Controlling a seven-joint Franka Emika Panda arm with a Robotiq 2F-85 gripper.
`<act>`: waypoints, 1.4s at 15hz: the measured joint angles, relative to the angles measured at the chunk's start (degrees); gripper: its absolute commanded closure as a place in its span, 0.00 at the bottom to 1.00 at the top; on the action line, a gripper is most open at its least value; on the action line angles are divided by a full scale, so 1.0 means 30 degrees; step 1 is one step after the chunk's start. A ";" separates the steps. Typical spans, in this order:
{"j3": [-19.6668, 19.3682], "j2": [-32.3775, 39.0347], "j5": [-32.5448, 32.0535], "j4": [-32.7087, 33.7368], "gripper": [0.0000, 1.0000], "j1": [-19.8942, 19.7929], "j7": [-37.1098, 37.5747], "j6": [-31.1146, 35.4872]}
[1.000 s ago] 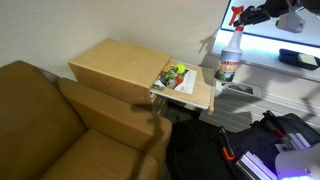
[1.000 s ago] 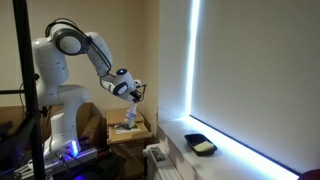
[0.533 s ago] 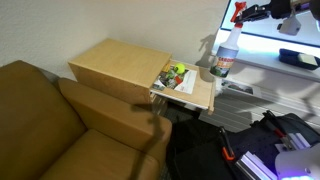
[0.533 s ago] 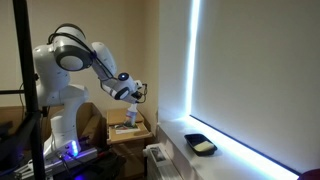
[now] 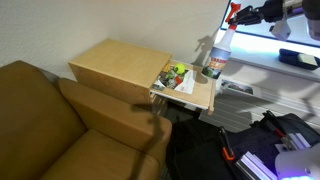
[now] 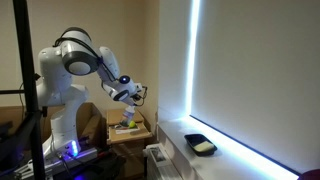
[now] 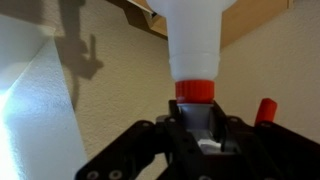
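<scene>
Wooden and small, the open drawer is seen pulled out of a wooden cabinet point(image 5: 115, 65), with a clutter of small items point(image 5: 175, 76) laid in it. Above the drawer's end farthest from the cabinet, a white spray bottle point(image 5: 217, 56) is held clear of the surface. It is clamped near its red-collared neck by the closed hand point(image 5: 240, 15) and appears slightly tilted, though the view is coarse.

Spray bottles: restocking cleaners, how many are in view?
1: the white plastic spray bottle with red trigger, held by the gripper above the wooden drawer; others may be hidden.
</scene>
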 measured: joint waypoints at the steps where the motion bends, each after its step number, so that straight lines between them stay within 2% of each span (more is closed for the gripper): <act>1: -0.0192 0.0008 0.0038 0.0003 0.92 0.0132 -0.0287 -0.0011; 3: -0.1377 0.0078 -0.0156 0.0005 0.92 0.1305 -0.1562 0.0335; 7: -0.4320 0.0113 -0.0416 0.0149 0.92 0.5999 -0.3972 0.2014; 9: -0.4995 0.0068 -0.0437 0.0699 0.92 0.8176 -0.4679 0.2576; 10: -0.4992 0.0036 -0.0501 0.1170 0.92 0.8783 -0.4961 0.2543; 13: -0.5155 0.0031 -0.1204 0.2503 0.92 0.9662 -0.6372 0.2483; 18: -0.6243 -0.0086 -0.1914 0.3208 0.92 0.9728 -0.9007 0.2459; 21: -0.6890 -0.0633 -0.1915 0.3647 0.92 0.9673 -0.9679 0.2459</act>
